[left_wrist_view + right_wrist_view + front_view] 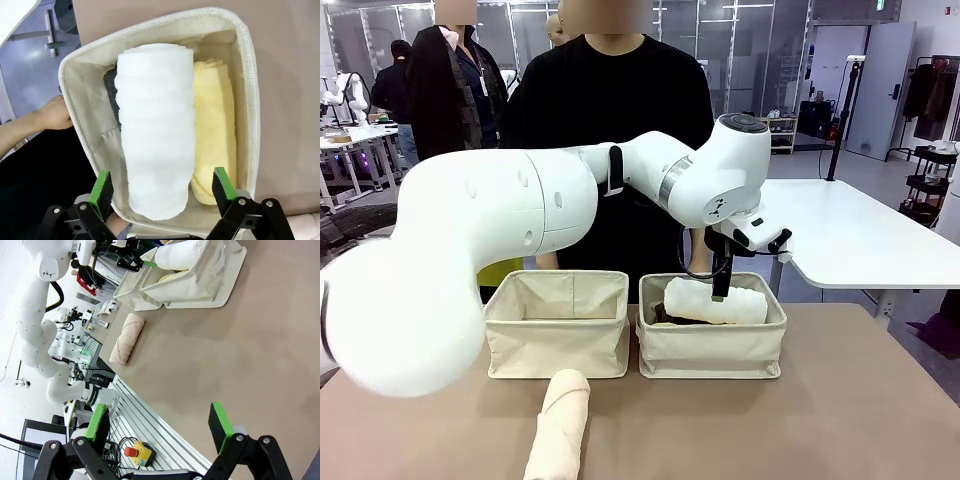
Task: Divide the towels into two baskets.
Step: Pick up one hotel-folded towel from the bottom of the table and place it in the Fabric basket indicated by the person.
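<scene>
Left gripper (162, 186), jaws spread, hovers over the white towel (155, 130) perched on the yellow towel (215, 125) and grey towel (111, 95) in one basket (250, 100); a finger (102, 187) snagging terry on retreat could drag it out.

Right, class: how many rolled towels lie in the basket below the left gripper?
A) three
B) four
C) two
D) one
A: in that basket the white towel lies over the dark grey towel, with the pale yellow towel beside it, making three.
</scene>
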Available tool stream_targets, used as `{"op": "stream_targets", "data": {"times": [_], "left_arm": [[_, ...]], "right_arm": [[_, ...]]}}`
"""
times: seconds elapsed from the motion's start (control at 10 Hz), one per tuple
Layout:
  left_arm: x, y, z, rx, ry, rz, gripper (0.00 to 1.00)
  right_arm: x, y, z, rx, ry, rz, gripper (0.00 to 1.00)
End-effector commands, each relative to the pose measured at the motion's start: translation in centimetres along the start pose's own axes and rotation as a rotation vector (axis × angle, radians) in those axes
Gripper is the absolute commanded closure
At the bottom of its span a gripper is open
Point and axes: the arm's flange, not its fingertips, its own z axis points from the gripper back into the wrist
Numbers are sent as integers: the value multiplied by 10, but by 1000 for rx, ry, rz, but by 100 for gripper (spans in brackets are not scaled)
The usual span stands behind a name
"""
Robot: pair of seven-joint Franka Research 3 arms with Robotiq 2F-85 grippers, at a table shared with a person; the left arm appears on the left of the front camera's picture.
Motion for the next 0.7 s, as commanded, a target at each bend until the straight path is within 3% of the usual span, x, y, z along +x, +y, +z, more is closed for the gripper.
{"op": "stream_targets", "data": {"times": [0.0, 0.6], "left_arm": [[-1, 0, 0, -2, 6, -5, 0], [0, -1, -2, -2, 1, -1, 0]], "right_arm": [[-1, 3, 1, 9, -18, 17, 0], [-1, 3, 1, 9, -18, 17, 0]]}}
